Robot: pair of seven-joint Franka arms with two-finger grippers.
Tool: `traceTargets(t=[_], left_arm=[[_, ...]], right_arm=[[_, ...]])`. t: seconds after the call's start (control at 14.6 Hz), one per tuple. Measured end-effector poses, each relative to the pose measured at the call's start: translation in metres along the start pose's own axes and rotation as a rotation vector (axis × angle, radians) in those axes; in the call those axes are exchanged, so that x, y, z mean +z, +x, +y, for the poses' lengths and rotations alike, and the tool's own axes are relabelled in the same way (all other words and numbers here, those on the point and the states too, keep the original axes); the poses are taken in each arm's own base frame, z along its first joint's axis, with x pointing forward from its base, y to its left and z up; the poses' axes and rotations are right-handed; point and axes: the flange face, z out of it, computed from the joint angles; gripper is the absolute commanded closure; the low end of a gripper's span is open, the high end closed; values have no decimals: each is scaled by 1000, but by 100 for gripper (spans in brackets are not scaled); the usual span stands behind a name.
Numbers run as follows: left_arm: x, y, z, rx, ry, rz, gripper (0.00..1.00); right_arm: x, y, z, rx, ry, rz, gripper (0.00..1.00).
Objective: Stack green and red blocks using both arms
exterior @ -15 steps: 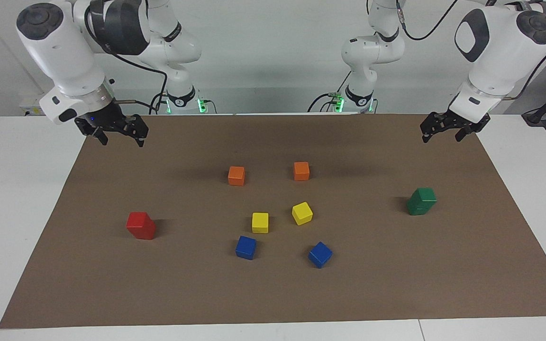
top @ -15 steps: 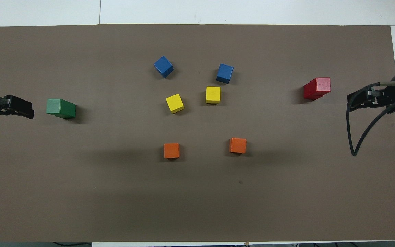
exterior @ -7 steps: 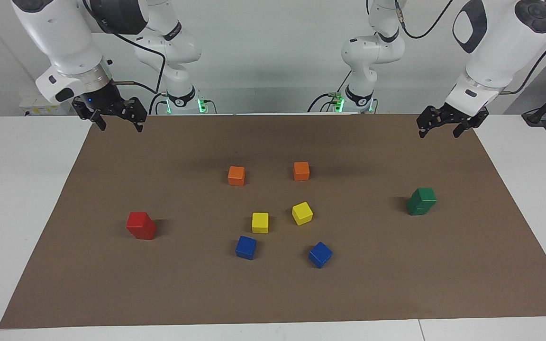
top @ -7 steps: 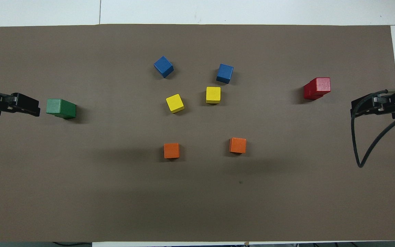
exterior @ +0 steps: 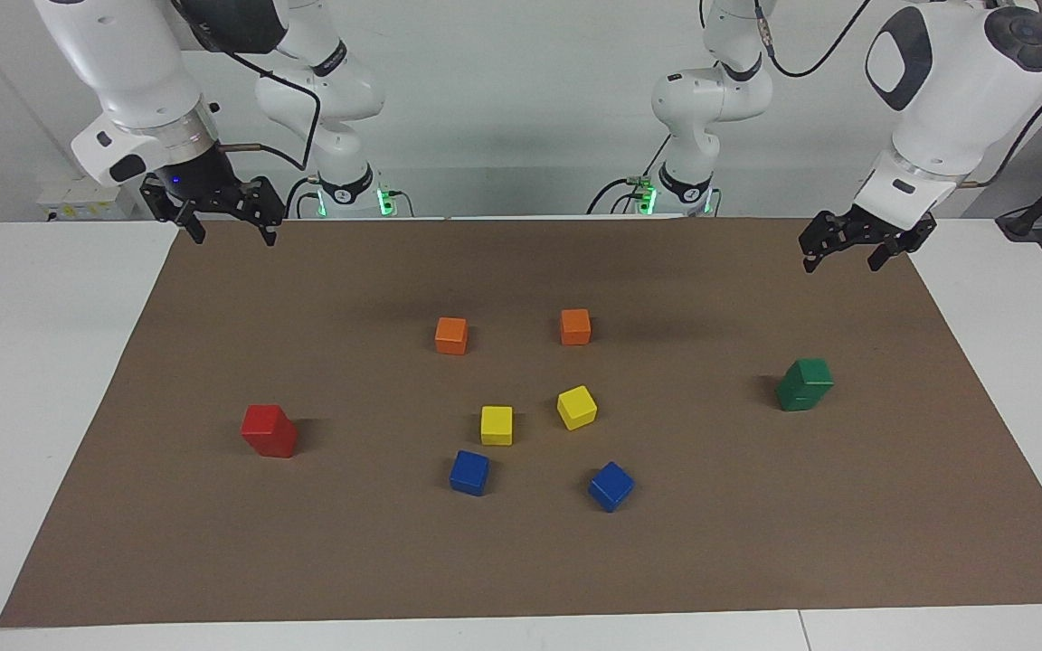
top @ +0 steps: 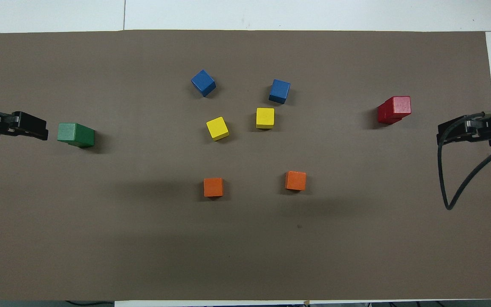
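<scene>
Facing view, red stack [exterior: 269,430] and green stack [exterior: 804,383] standing on brown mat [exterior: 521,561], left gripper [exterior: 843,253] and right gripper [exterior: 227,228] raised, both spread wide, empty.

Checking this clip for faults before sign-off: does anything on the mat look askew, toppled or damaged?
Nothing is toppled or damaged. The two-high stack of dark green cubes and the two-high stack of bright red cubes both stand, each with its upper cube slightly offset from the lower. The open left gripper and right gripper hang clear.
</scene>
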Motion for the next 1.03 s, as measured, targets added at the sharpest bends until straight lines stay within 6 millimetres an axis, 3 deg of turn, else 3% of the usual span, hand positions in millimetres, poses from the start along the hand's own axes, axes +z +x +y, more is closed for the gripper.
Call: traceTargets(t=[0.48, 1.03], left_arm=[[-2, -6, -1, -4, 0, -23, 0], [-21, -8, 0, -4, 5, 51, 0]], right_arm=[[0, 0, 0, 0, 0, 1, 0], [0, 0, 0, 0, 0, 1, 0]])
